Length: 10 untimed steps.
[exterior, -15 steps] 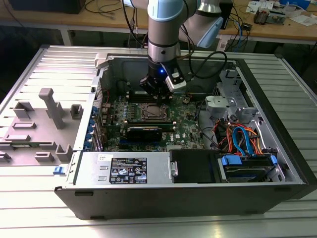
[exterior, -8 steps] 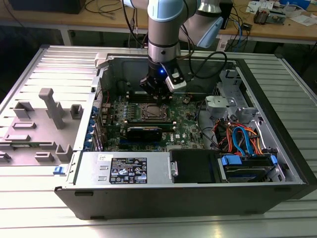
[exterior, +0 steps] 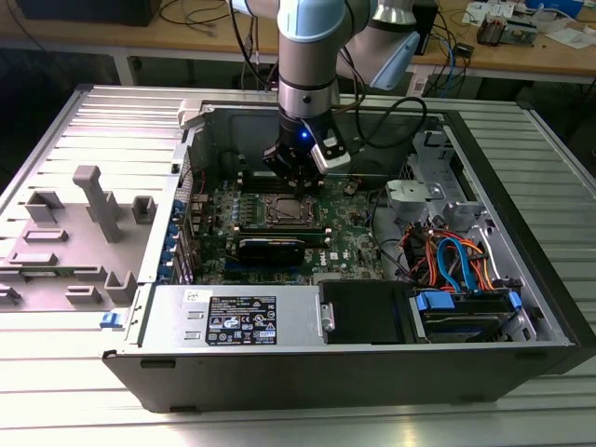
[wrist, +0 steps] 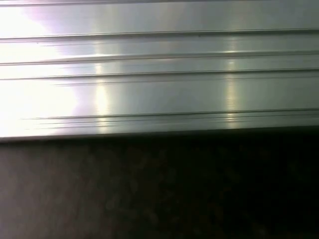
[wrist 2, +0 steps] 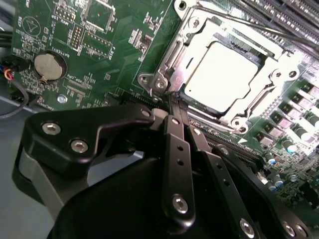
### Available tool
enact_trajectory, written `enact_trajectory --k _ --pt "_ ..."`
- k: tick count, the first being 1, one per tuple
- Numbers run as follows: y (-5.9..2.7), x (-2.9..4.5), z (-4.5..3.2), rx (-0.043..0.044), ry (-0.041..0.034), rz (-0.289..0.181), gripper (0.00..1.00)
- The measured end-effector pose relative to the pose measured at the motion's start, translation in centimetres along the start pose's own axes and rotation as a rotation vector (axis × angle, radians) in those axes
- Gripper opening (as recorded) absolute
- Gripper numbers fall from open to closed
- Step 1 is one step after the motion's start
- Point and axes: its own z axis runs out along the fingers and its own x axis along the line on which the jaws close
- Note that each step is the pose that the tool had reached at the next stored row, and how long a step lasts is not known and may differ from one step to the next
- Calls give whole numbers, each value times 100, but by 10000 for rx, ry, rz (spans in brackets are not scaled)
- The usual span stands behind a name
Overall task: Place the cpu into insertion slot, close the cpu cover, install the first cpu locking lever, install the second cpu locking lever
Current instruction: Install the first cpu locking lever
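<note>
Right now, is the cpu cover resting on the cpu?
Touching: in the second wrist view the cpu cover lies closed over the cpu, its frame on the chip's edges.

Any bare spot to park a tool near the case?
Free: ribbed table in front of the case, and behind the grey fixture tray. Crowded: motherboard around the cpu, where the hand sits, and the cable bundle.

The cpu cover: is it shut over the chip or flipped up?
Shut. The cpu cover lies flat around the cpu, whose shiny top shows through its window.

table: ribbed aluminium [exterior: 56, 410] | behind: wooden workbench [exterior: 186, 42], cables | floor: dark
</note>
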Motion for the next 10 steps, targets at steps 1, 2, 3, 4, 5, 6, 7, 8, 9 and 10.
enact_trajectory --k 1,2,3,4,5,6,7,8,9,10 --pt "0 0 -1 -19 1 0 11" --pt "0 0 -3 -45 2 1 11" --pt "1 -1 -7 -84 1 2 11" --pt "2 -1 -13 -103 0 4 11" --pt "4 -2 -33 -116 -1 4 11" --pt "2 -2 -56 -104 4 3 11" --pt "2 -2 -74 -103 4 3 11" --pt "3 -3 -91 -103 4 4 11" --pt "3 -3 -97 -102 4 3 11" --pt "2 -3 -96 -100 3 2 11"
